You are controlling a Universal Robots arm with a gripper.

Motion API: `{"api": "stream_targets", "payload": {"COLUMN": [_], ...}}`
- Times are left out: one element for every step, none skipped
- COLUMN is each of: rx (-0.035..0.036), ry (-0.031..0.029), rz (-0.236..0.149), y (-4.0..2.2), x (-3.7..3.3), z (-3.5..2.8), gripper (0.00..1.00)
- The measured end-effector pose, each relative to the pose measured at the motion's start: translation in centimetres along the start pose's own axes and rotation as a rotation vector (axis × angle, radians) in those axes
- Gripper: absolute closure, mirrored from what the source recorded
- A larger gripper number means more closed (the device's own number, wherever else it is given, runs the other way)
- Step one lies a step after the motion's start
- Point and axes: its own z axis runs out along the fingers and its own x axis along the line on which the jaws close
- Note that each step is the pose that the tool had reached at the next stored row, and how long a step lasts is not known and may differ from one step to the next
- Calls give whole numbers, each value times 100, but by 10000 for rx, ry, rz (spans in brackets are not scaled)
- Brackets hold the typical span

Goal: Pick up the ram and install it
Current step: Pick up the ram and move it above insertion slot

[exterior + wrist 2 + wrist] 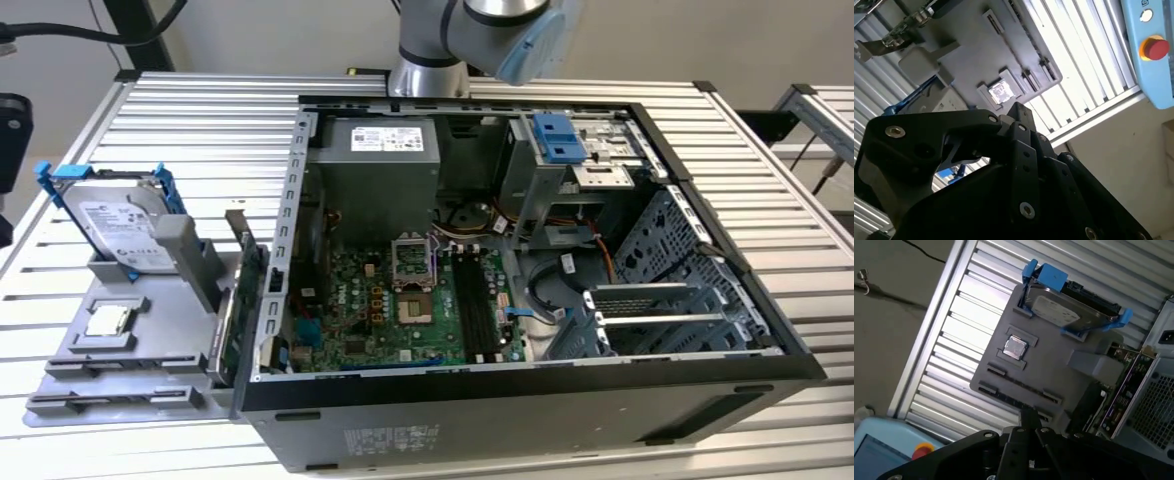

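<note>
Ram (1009, 398) apparently stood edge-on in the tray's (150, 335) slot, at the case's (534, 392) 8 o'clock, ready for pinching; end effector (1028, 416) hovered above, pressed together, empty.

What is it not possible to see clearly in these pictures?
1. Grey robot arm: cut off by the top edge, exterior view.
2. Long dark slot in the grey plastic tray: contents too dark to tell, first wrist view.
3. Blue-framed silver hard drive: largely hidden behind the black gripper, second wrist view.
</note>
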Motion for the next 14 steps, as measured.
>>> {"api": "stream_targets", "payload": {"rx": [-1,-2,-3,-4,-5,-5,-6,-7,-8,-9,-10,-11,-12,-12], "ry": [-5,-10,-15,-19,-24,-28,-34,-39,-43,-47,-52,-57,-61,-67], "rz": [-186,-372,-550,-731,-915,-1096,-1286,-1460,-1647,-1819,-2000,-2184,-2370,-2556], "y": [0,0,0,0,0,0,0,0,0,0,0,0,0,0], "x": [0,0,0,0,0,0,0,0,0,0,0,0,0,0], "z": [0,0,0,0,0,1,1,1,1,1,2,3,2,3], "gripper": [100,100,100,100,100,100,100,100,100,100,100,100,100,100]}}
